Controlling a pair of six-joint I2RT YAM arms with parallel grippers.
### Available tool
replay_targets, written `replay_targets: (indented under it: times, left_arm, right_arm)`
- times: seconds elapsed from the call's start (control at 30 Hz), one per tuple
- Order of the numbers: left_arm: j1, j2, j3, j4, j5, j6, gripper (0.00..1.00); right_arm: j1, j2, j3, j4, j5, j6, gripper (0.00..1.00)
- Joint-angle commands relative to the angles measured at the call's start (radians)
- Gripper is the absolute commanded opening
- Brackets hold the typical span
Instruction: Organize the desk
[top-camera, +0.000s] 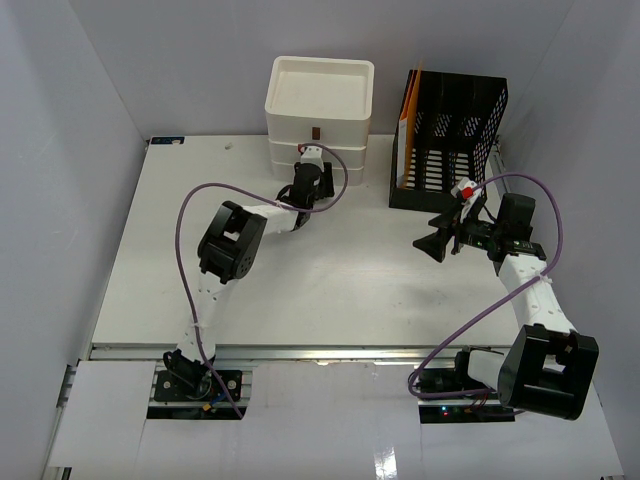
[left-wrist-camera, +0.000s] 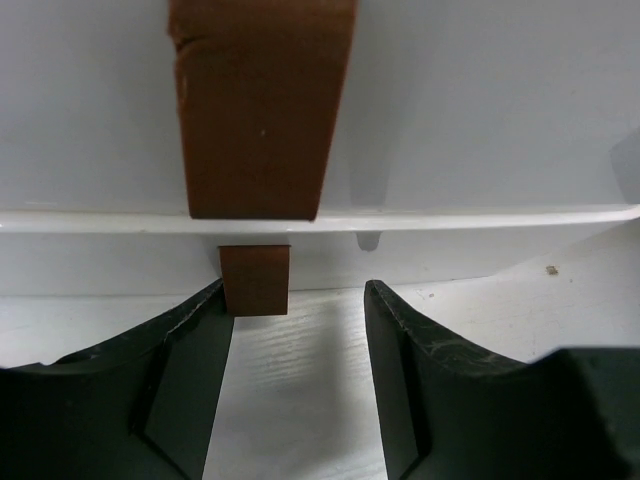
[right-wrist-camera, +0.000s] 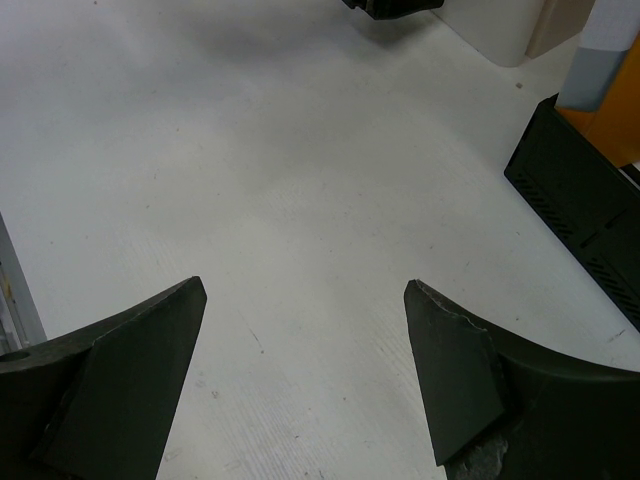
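Desk (top-camera: 330, 290) beneath left claw (left-wrist-camera: 295, 300), right claw (right-wrist-camera: 305, 290)

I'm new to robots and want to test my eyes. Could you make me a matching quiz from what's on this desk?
1 drawer unit
2 file rack
3 left claw
4 right claw

A black mesh
B cream
C open, facing a brown drawer tab
D open, aimed at the white desk

Pairs: 1-B, 2-A, 3-C, 4-D
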Motion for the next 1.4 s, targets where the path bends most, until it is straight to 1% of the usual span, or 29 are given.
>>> replay_targets:
  times: [0.0, 0.33, 0.63, 0.8, 0.83, 0.9, 0.97, 1.1, 1.17, 1.37]
  left_arm:
    - [0.016, 0.002, 0.041, 0.084, 0.022, 0.048, 0.65]
    - [0.027, 0.016, 0.039, 0.123, 0.032, 0.076, 0.67]
    - [0.038, -0.013, 0.027, 0.108, 0.104, 0.077, 0.71]
    - [0.038, -0.124, -0.124, 0.145, 0.177, 0.049, 0.76]
    - [0.038, -0.151, -0.173, 0.146, 0.194, 0.046, 0.77]
    - [0.038, -0.228, -0.242, 0.146, 0.226, 0.041, 0.79]
    - [0.038, -0.268, -0.297, 0.143, 0.243, 0.043, 0.8]
    - [0.039, -0.346, -0.35, 0.136, 0.241, 0.053, 0.81]
    - [0.041, -0.366, -0.351, 0.119, 0.218, 0.057, 0.81]
    - [0.05, -0.314, -0.226, 0.068, 0.199, 0.063, 0.8]
  right_arm:
    - [-0.006, 0.004, 0.009, -0.009, -0.003, -0.019, 0.87]
    - [-0.009, 0.007, 0.008, -0.011, 0.0, -0.022, 0.87]
    - [-0.016, 0.011, 0.007, -0.011, 0.001, -0.023, 0.87]
    - [-0.035, 0.01, 0.007, -0.016, -0.002, -0.025, 0.86]
    - [-0.039, 0.01, 0.006, -0.018, -0.002, -0.027, 0.87]
    - [-0.046, 0.01, 0.006, -0.018, 0.001, -0.031, 0.86]
    - [-0.051, 0.013, 0.005, -0.019, 0.007, -0.035, 0.86]
    - [-0.059, 0.018, 0.003, -0.019, 0.013, -0.041, 0.86]
    - [-0.062, 0.019, 0.0, -0.018, 0.014, -0.042, 0.86]
    - [-0.065, 0.024, 0.003, -0.024, 0.014, -0.048, 0.86]
